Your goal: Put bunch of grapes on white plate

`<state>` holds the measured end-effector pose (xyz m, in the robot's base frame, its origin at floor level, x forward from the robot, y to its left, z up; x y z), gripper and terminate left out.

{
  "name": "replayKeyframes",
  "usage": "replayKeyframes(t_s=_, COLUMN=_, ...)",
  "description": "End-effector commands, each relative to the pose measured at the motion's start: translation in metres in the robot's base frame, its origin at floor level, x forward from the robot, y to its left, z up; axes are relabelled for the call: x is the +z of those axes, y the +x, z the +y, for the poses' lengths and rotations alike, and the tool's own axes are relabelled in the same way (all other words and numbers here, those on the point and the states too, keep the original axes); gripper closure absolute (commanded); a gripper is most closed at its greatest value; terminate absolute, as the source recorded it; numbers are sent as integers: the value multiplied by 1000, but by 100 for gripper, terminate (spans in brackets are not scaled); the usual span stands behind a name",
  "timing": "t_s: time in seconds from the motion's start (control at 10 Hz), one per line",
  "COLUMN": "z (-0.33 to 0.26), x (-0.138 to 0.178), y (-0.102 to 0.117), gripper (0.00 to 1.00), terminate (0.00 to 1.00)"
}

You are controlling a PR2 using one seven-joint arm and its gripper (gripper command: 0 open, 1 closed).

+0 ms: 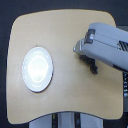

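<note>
The white plate (pixel 37 69) lies on the exterior view's left half of the wooden table, with nothing on it. The grey arm reaches in from the exterior view's right and ends well to the right of the plate. A small dark shape (pixel 93 67) pokes out under the arm's lower edge. I cannot tell whether it is the bunch of grapes or the gripper's fingers. The arm's body hides the gripper jaws, and the bunch of grapes shows clearly nowhere else.
The light wooden table (pixel 65 30) has rounded corners, with dark floor around it. A pale base or stand (pixel 65 120) shows below the table's near edge. The arm covers the table's upper right part.
</note>
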<state>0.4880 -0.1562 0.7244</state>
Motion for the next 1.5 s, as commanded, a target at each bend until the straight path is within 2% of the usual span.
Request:
replayKeyframes(t_s=0.0, z=6, x=-7, y=-3, gripper=0, terminate=0)
replayKeyframes(t_s=0.1, z=7, x=-6, y=-3, gripper=0, terminate=0)
replayKeyframes(t_s=0.2, z=11, x=-5, y=-4, gripper=100, terminate=0)
replayKeyframes(t_s=1.4, z=12, x=7, y=-8, gripper=100, terminate=0)
